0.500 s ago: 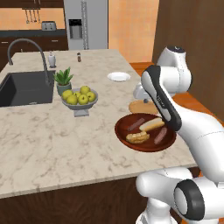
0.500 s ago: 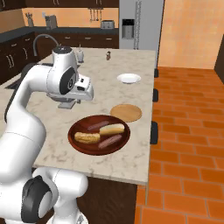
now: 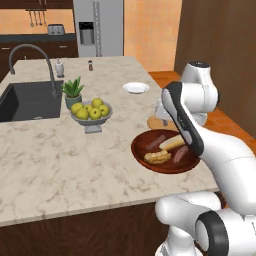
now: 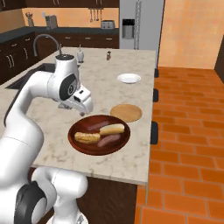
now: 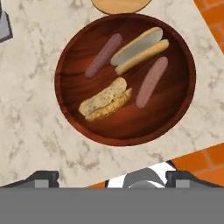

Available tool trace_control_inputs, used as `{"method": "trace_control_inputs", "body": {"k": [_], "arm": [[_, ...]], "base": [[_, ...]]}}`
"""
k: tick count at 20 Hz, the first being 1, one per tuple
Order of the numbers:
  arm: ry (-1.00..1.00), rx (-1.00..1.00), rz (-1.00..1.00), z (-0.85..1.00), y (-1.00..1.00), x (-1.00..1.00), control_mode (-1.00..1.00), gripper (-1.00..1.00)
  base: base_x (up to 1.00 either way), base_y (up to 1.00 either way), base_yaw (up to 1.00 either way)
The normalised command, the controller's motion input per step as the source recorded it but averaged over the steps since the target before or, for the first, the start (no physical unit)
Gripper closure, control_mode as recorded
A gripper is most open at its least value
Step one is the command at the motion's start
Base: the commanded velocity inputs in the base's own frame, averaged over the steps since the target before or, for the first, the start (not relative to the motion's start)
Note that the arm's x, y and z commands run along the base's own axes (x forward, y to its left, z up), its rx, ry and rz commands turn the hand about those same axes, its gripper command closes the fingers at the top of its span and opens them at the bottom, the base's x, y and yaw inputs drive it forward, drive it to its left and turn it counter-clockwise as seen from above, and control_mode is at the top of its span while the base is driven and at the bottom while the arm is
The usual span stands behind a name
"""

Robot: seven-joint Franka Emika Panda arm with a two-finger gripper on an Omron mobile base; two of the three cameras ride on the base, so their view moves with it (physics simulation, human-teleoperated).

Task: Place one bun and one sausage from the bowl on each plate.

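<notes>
Directly below the spread, empty gripper (image 5: 112,179) sits the wide dark reddish-brown wooden bowl (image 5: 70,52) on the marble countertop (image 5: 30,131). It holds two buns and two sausages, all lying on roughly parallel diagonals. Just beyond the bowl lies the tan wooden plate (image 4: 126,112); the glossy white plate (image 4: 129,78) is farther.

White Franka Panda arm (image 4: 30,109) of rounded glossy links with dark grey joint rings and caps, black strip along one link, bulbous white base, and gripper (image 5: 112,178) with small dark grey finger tips.
</notes>
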Motion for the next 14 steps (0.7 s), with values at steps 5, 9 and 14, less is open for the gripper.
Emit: {"method": "trace_control_inputs", "body": {"k": [5,9,14], "arm": [[0.01,0.08,-0.7,-0.7,0.0,0.26,-1.0,-1.0],[0.06,0.19,-0.53,-0.63,-0.15,0.31,-1.0,-1.0],[0.12,0.28,-0.2,-0.69,-0.22,0.43,-1.0,-1.0]], "base": [[0.0,0.0,0.0],[0.0,0.0,0.0],[0.0,0.0,0.0]]}}
